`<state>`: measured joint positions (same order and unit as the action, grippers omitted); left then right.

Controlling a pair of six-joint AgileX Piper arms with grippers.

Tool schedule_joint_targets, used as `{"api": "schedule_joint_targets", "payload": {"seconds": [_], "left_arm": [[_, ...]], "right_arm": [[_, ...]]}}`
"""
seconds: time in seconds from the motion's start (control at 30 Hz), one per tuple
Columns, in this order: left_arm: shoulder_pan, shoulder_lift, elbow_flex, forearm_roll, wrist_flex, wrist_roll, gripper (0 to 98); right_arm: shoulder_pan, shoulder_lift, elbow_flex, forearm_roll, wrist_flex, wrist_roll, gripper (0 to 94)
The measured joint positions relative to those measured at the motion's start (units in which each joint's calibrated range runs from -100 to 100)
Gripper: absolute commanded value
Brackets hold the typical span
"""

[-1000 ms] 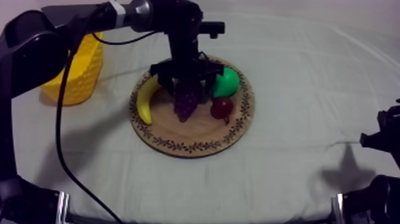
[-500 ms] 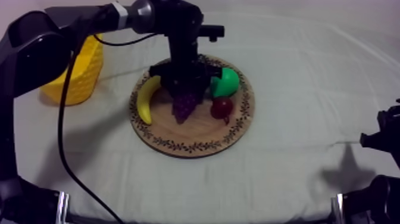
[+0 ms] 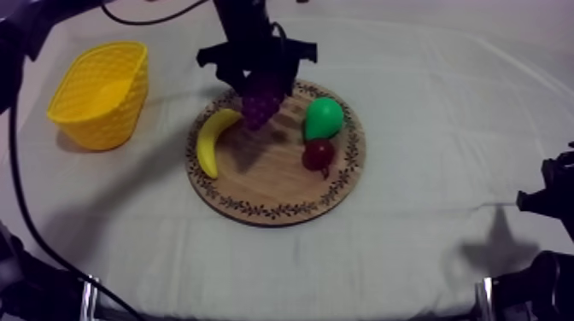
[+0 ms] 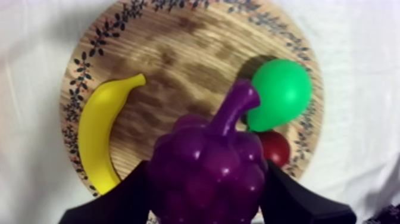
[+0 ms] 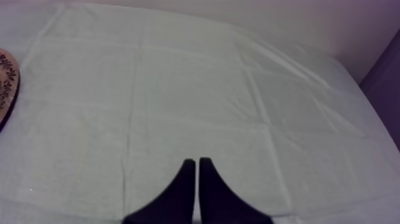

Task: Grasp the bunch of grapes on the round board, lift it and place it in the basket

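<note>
Your right gripper rests low over the cloth, fingers shut together on nothing. Past it, a banana, pear and small red fruit lie on the wooden board. Your left gripper squeezes the bunch of grapes in the air above the board's far edge. The yellow basket stands far left

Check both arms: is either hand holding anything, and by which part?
Left hand is shut on the grapes, fingers clamping the sides of the bunch's body; the stem is free. Right hand is shut on nothing.
</note>
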<state>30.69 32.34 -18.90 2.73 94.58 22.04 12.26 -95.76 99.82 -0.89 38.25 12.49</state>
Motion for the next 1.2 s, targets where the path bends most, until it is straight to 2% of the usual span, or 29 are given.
{"api": "schedule_joint_targets", "payload": {"seconds": [0.27, 0.57, 0.77, 0.93, 1.2], "left_arm": [[-0.20, -7.02, -3.68, -0.16, 4.67, -0.55, 41.7], [-3.26, -9.43, -1.65, -0.12, 4.33, -2.26, 41.5], [-7.77, -9.56, 2.85, -0.84, 2.40, -4.49, 41.6], [-12.89, -10.08, 6.12, -2.73, 1.27, -6.63, 42.0], [-20.86, -11.65, 8.88, -3.88, 0.21, -9.33, 42.3]], "right_arm": [[0.00, 0.00, 0.00, 0.00, 0.00, 0.00, 0.3], [0.00, 0.00, 0.00, 0.00, 0.00, 0.00, 0.3], [0.00, 0.00, 0.00, 0.00, 0.00, 0.00, 0.3], [0.00, 0.00, 0.00, 0.00, 0.00, 0.00, 0.3], [0.00, 0.00, 0.00, 0.00, 0.00, 0.00, 0.3]]}}
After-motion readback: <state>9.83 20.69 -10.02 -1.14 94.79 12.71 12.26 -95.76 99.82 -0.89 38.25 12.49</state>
